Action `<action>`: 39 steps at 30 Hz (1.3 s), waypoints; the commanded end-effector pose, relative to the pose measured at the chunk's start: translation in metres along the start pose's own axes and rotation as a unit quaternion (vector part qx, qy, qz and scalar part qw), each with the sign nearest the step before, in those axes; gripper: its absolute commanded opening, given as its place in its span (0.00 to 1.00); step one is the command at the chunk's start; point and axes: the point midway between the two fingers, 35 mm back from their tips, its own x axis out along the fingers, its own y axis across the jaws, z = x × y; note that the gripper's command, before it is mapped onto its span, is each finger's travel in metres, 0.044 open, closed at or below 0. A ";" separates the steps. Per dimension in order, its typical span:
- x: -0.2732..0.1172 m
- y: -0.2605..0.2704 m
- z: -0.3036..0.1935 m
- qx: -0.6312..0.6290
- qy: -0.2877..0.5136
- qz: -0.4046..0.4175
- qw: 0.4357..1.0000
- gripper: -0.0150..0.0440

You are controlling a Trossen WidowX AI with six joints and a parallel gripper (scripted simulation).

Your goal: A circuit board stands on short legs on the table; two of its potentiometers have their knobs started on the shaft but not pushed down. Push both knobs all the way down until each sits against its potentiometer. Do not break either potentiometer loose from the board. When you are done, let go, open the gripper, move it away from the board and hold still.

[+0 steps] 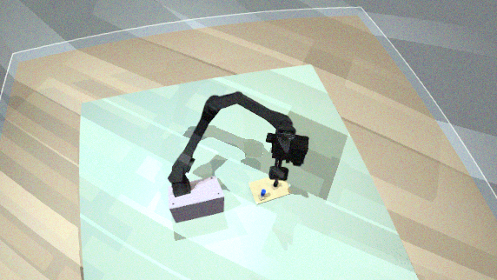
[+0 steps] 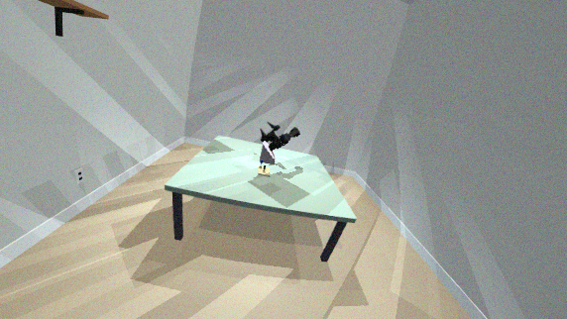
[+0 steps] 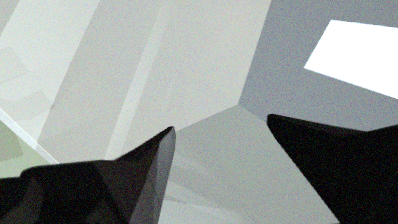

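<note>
The circuit board [image 1: 255, 199] [image 2: 267, 173] is a small pale yellow plate on the table. A blue knob [image 1: 263, 191] [image 2: 261, 162] stands up from it at one side; the shaft below it is too small to judge. A black part [image 1: 275, 184] [image 2: 265, 167], apparently the other knob, stands farther along; its seating cannot be told. My gripper [image 2: 265, 127] [image 3: 221, 123] is open, with nothing between the fingertips in the wrist view. It is raised above the table and points away from the board; the wrist view shows no board or knobs. The fingertips are unclear in the top view.
A pinkish box [image 1: 200, 197] [image 2: 267, 155] stands beside the board, at the foot of the arm [image 1: 261, 106]. The pale green table [image 1: 130, 174] [image 2: 213, 173] carries both and several shadows. A wall shelf [image 2: 84, 8] is far off at the upper left.
</note>
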 end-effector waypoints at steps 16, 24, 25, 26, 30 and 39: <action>0.009 0.068 -0.017 -0.122 0.024 0.213 0.969 0.25; 0.003 0.102 -0.026 -0.178 0.015 0.330 0.927 0.25; 0.001 0.106 -0.027 -0.184 0.012 0.345 0.920 0.25; 0.000 0.110 -0.028 -0.190 0.010 0.360 0.913 0.25; -0.007 0.124 -0.031 -0.213 -0.003 0.417 0.884 0.25; -0.028 0.151 -0.038 -0.249 -0.046 0.537 0.805 0.25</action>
